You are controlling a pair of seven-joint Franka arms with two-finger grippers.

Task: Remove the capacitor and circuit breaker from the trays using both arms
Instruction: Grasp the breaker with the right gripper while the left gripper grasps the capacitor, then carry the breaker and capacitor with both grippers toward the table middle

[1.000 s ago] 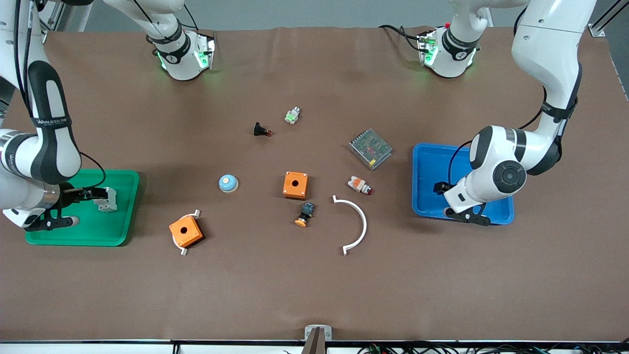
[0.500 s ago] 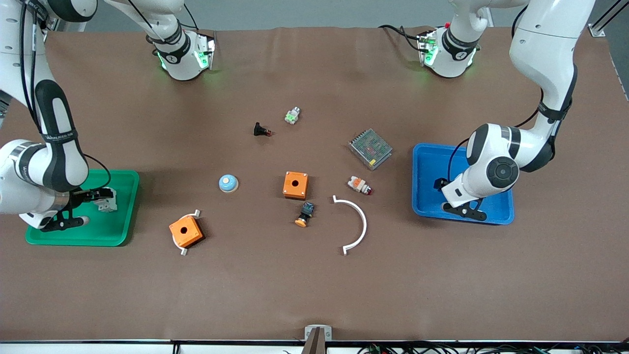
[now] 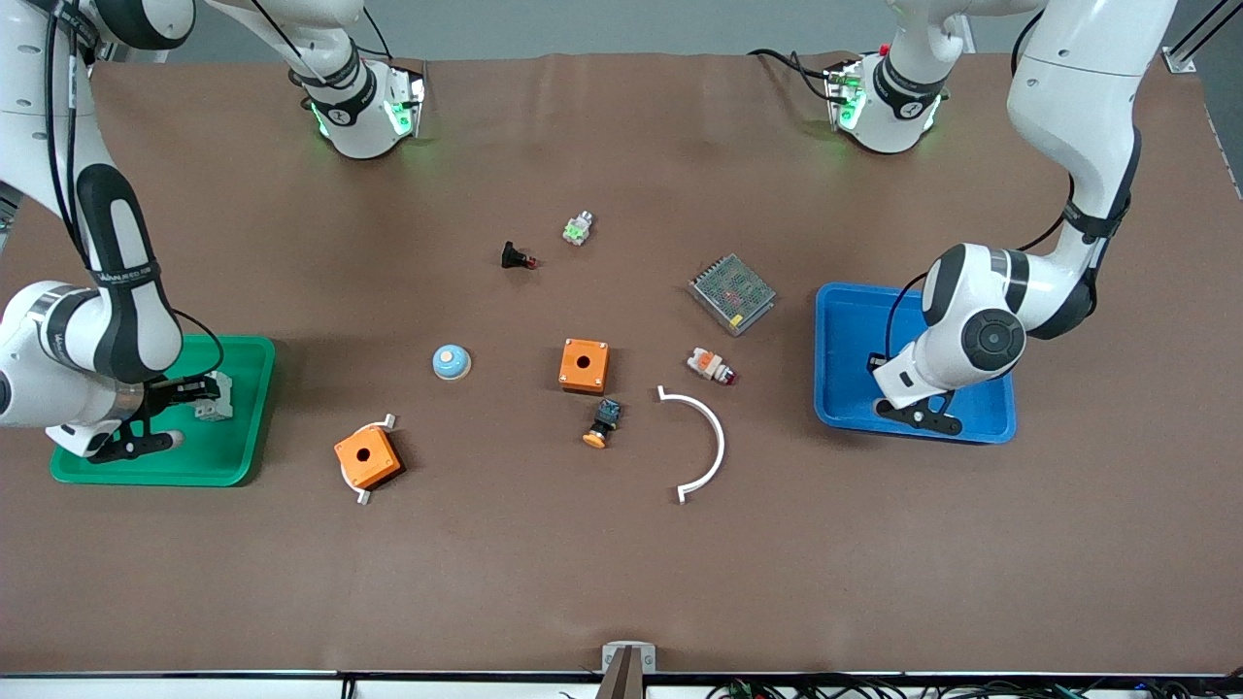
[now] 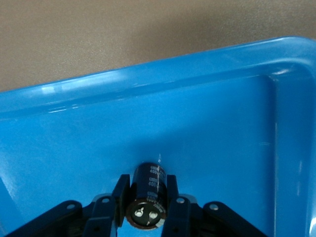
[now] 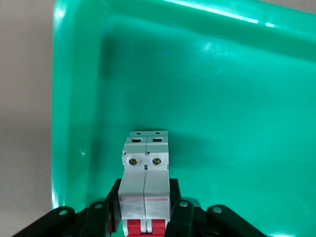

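Note:
My left gripper (image 3: 882,377) is low over the blue tray (image 3: 843,335) at the left arm's end of the table. It is shut on the capacitor (image 4: 148,190), a black cylinder with a silvery end, just above the tray floor (image 4: 207,133). One finger (image 4: 121,191) shows on each side of it. My right gripper (image 3: 190,390) is low over the green tray (image 3: 243,427) at the right arm's end. It is shut on the breaker (image 3: 214,398), a white-grey block with red switches (image 5: 145,185), close above the tray floor (image 5: 222,108).
On the table between the trays lie two orange boxes (image 3: 584,364) (image 3: 367,456), a blue dome (image 3: 451,361), a black-blue switch with an orange cap (image 3: 602,422), a white arc (image 3: 704,442), a white-orange button (image 3: 709,365), a mesh-covered metal unit (image 3: 732,293), a black button (image 3: 517,257) and a green-white button (image 3: 578,229).
The left gripper has come down open into the blue tray and just closed on the capacitor. The right arm has shifted slightly over the green tray, come down and just closed its gripper on the breaker.

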